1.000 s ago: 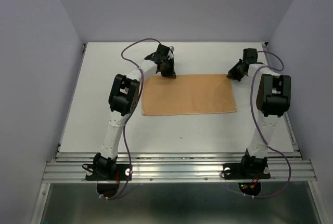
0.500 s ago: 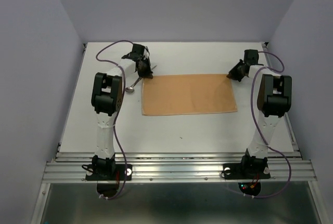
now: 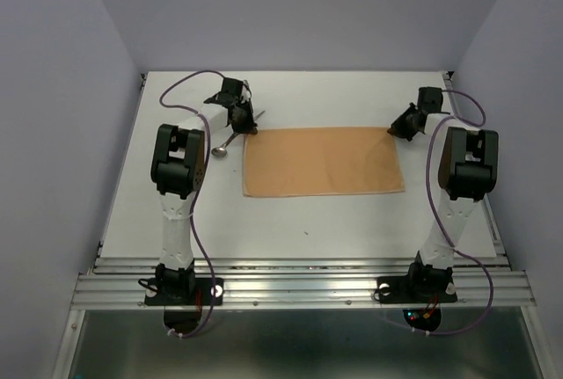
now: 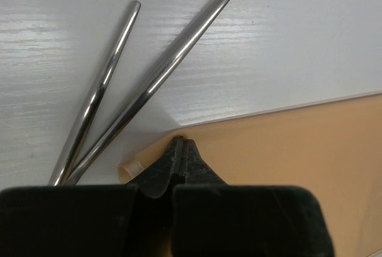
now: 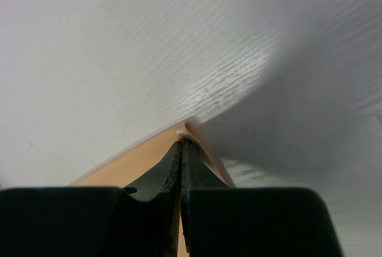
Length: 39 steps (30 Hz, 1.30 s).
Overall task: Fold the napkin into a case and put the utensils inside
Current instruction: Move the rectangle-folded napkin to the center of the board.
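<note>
Robot lab, white table [image 3: 352, 221], lilac walls [image 3: 53, 89], aluminium rail [image 3: 299, 289]

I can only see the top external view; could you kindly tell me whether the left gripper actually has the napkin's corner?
Observer: Yes, the left wrist view shows the left gripper shut on the napkin corner.
Operator: And the right one, please?
Observer: Its wrist view shows the right gripper shut on the far right corner too.
Operator: What lies beyond the left corner?
Observer: Two utensils, their slim metal handles fanning apart on the table.
</note>
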Available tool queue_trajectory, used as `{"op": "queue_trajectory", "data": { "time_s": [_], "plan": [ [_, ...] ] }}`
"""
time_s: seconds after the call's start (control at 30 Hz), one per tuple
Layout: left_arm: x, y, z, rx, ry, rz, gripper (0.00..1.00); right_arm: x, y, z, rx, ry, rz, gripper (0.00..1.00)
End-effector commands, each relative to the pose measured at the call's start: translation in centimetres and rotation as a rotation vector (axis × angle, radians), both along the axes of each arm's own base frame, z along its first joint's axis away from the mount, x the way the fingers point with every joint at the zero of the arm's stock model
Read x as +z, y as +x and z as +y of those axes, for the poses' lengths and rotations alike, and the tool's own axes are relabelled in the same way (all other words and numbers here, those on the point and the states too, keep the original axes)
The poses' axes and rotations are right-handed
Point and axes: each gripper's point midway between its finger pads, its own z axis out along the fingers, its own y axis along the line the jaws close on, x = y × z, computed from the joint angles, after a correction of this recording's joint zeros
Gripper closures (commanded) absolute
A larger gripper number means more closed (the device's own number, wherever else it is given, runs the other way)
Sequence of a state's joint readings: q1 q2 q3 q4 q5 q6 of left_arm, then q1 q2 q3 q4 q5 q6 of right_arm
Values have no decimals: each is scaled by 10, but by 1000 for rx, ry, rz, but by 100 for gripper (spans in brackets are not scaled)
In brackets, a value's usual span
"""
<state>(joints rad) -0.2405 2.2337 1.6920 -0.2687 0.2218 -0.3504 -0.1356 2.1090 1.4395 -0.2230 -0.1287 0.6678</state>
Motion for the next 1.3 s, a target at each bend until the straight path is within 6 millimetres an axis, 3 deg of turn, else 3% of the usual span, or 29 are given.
{"op": "queue_trajectory", "data": {
  "time_s": [0.0, 0.23, 0.5, 0.97, 1.03, 1.07, 1.1, 1.27],
  "plan": [
    [-18, -32, 10, -5, 68, 82, 100, -43, -53, -49, -85, -104, 199, 97],
    [-7, -42, -10, -52, 68, 66, 100, -44, -68, -68, -125, -144, 223, 97],
    [15, -29, 0, -44, 119, 15, 100, -42, -74, -76, -134, -147, 225, 97],
    [-10, -40, -11, -69, 65, 76, 100, -32, -72, -70, -115, -123, 198, 96],
    [-6, -39, -15, -73, 62, 65, 100, -16, -70, -67, -102, -111, 162, 89],
    [-4, -38, -15, -75, 63, 62, 100, -11, -70, -67, -103, -119, 152, 73],
    [0, -36, -18, -78, 60, 51, 100, 2, -69, -69, -106, -131, 127, 68],
    [12, -33, -25, -89, 61, 28, 100, 18, -93, -77, -119, -206, 153, 39]
  ]
}}
